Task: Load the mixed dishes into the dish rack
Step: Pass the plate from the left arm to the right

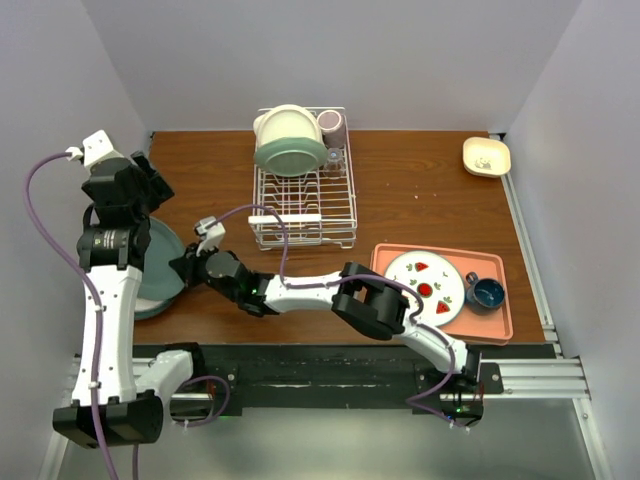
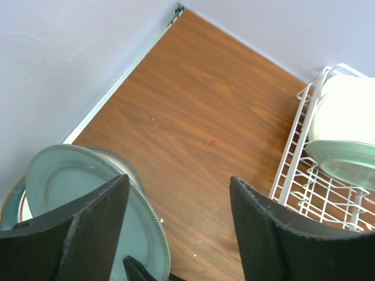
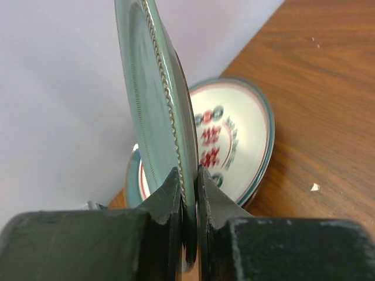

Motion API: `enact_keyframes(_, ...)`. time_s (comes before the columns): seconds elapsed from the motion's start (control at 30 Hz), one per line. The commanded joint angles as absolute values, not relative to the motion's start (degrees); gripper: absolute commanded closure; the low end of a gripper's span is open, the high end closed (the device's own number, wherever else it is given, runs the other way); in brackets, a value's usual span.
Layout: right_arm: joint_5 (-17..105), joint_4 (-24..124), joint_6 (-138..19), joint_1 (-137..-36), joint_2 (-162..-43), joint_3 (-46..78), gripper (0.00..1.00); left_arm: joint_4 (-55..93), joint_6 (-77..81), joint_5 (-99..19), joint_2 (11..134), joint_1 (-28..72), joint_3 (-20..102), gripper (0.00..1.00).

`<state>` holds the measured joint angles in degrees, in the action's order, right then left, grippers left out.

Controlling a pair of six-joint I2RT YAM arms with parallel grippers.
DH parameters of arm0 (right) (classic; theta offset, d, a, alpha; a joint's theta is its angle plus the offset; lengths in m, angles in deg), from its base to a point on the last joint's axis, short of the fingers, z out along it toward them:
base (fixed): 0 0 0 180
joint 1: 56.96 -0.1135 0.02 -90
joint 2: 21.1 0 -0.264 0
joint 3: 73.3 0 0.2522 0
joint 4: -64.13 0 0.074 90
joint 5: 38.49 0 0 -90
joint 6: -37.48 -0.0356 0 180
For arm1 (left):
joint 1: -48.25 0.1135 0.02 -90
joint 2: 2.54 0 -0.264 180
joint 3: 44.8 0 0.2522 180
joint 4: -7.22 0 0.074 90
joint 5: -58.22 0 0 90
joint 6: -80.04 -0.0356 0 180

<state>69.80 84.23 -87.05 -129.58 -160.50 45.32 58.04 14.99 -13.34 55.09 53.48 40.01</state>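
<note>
While the right hand (image 3: 188, 193) is clenched on the rim of a green plate (image 3: 152, 105), the left hand (image 2: 179, 186) hangs released by that plate, jaws wide with nothing between them. The held plate is near the left edge of the surface (image 1: 420, 200), tipped up over a patterned plate (image 3: 234, 140) that lies flat beneath it. The rack (image 1: 305, 225) stands at the middle of the far edge, apart from the held plate. At its far end a white bowl (image 1: 288, 125) and a second plate (image 1: 290, 158) lean together, with a purple cup (image 1: 333, 124) and a clear glass (image 1: 334, 158) to their right. A pink tray (image 1: 497, 325) near the right front corner carries a watermelon plate (image 1: 425, 283) and a blue cup (image 1: 488, 293). A cream dish (image 1: 487, 156) sits in the far right corner.
</note>
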Motion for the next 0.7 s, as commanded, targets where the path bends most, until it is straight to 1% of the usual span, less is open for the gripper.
enact_keyframes(0.0, 69.4, 96.8, -85.6, -130.6, -150.9, 47.1, 1.0, 59.6, 13.4, -13.2, 52.7, 53.3, 43.9, 0.22)
enact_keyframes(0.17, 70.2, 96.0, -82.0, -131.2, -148.8, 47.5, 1.0, 60.4, 13.1, -14.4, 51.7, 53.3, 45.3, 0.15)
enact_keyframes(0.2, 70.4, 95.0, -81.0, -131.3, -148.3, 47.7, 1.0, 60.4, 13.0, -15.0, 51.5, 53.3, 45.5, 0.12)
enact_keyframes(0.23, 70.6, 94.5, -80.4, -131.2, -147.4, 48.1, 1.0, 60.4, 12.9, -15.2, 51.3, 53.3, 45.6, 0.06)
enact_keyframes(0.27, 70.9, 94.0, -79.8, -131.3, -147.0, 48.2, 1.0, 60.4, 12.8, -15.4, 51.2, 53.3, 45.8, 0.02)
enact_keyframes(0.3, 71.4, 93.1, -78.6, -131.2, -146.4, 48.3, 1.0, 60.4, 12.7, -16.0, 51.2, 53.4, 46.0, 0.0)
enact_keyframes(0.67, 72.6, 84.5, -71.3, -130.1, -140.5, 49.3, 1.0, 59.4, 11.7, -21.2, 48.0, 53.3, 49.2, 0.0)
